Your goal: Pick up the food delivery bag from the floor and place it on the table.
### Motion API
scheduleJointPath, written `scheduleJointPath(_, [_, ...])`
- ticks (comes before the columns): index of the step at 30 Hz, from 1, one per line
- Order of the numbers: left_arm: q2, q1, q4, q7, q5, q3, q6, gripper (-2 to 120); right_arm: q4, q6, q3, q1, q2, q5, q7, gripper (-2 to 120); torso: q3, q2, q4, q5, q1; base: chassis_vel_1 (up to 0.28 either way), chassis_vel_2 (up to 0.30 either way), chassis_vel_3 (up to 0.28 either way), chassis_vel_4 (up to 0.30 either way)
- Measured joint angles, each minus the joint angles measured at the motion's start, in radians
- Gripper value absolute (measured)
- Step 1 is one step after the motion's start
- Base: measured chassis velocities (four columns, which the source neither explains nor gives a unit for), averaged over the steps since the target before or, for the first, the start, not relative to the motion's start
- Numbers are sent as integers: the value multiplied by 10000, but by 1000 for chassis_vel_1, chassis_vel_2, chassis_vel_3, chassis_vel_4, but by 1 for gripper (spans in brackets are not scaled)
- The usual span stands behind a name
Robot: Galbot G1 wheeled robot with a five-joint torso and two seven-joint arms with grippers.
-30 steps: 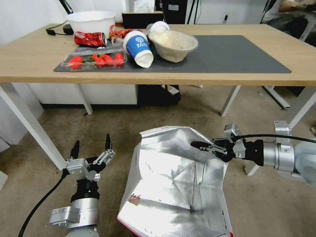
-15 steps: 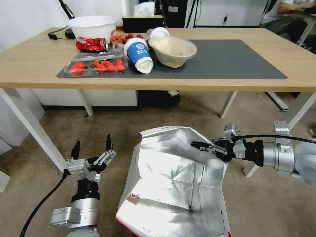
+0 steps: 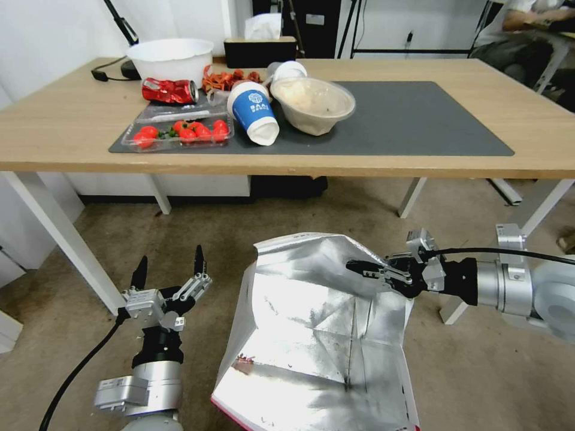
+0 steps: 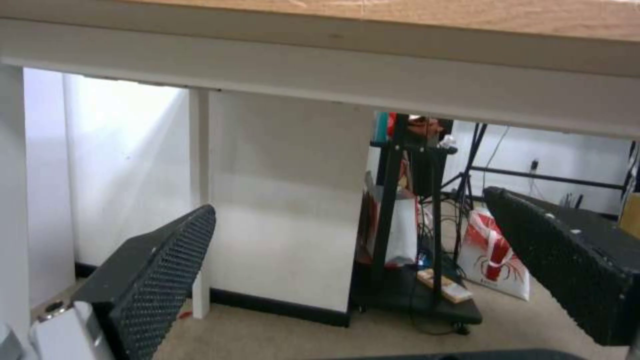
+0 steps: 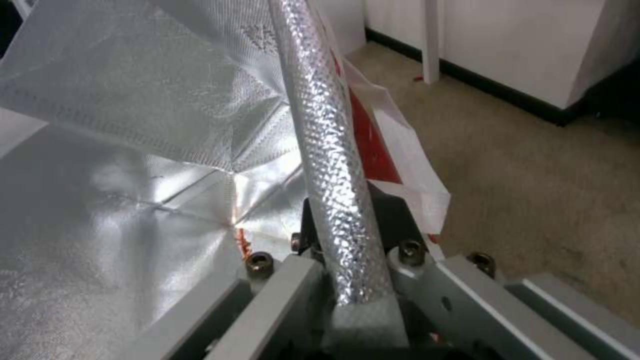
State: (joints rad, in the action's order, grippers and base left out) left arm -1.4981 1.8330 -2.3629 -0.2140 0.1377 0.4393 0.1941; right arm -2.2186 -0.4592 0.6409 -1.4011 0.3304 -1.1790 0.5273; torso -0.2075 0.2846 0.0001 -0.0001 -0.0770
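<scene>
The right gripper (image 3: 359, 267) pinches the foil-lined rim of the bag (image 3: 311, 335), its fingers pressed together on the right edge of the open mouth; the right wrist view shows the folded silver rim running down between the jaws, with a red side panel (image 5: 373, 150) just beyond. The bag hangs open toward the head camera, foil lining exposed, in front of the table (image 3: 60, 143) and well below its top. Whether its base is touching the floor (image 3: 299, 209) cannot be told, since the bag's lower end runs past the picture's edge. The left gripper (image 3: 169, 269) hovers beside the bag's left side, apart from it, fingers spread and pointing forward toward the space under the table, holding nothing. On the table, the left half of the mat (image 3: 419, 120) carries clutter: a tomato tray (image 3: 176, 133), a crushed can (image 3: 169, 91), a tipped blue cup (image 3: 254, 111) and a bowl (image 3: 311, 105); the mat's right half lies bare. By this evidence the grasp is done. Still left, judging from the scene, are the lift above the table edge, the carry forward and the release on the tabletop, most plausibly on the bare right side.
</scene>
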Motion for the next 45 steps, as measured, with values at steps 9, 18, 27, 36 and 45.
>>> scheduleJointPath(9, [27, -2, 0, 47, 6, 17, -11, 100, 25, 2, -55, 35, -21, 3, 22, 0, -279, 397, 0, 0, -120, 0, 0, 0, 0])
scheduleJointPath(18, [20, 11, -8, 48, -23, 19, -12, 100, 15, 2, -54, 46, -56, -33, 57, 0, -534, 764, 0, 1, -232, 0, 0, 0, 0])
scheduleJointPath(27, [1, 14, -8, 50, -53, 15, 0, 100, -25, 2, -52, 30, -47, -39, 54, 0, -736, 1076, 0, 1, -343, 0, 0, 0, 0])
scheduleJointPath(36, [8, 37, -63, 55, -118, 30, 16, 100, -26, 2, -24, 30, -44, -38, 63, 0, -975, 1435, 0, 0, -461, 0, 0, 0, 0])
scheduleJointPath(45, [9, 41, -82, 74, -128, 33, 28, 100, -31, 2, -3, 28, -40, -31, 80, 0, -1220, 1811, 0, 0, -592, 0, 0, 0, 0])
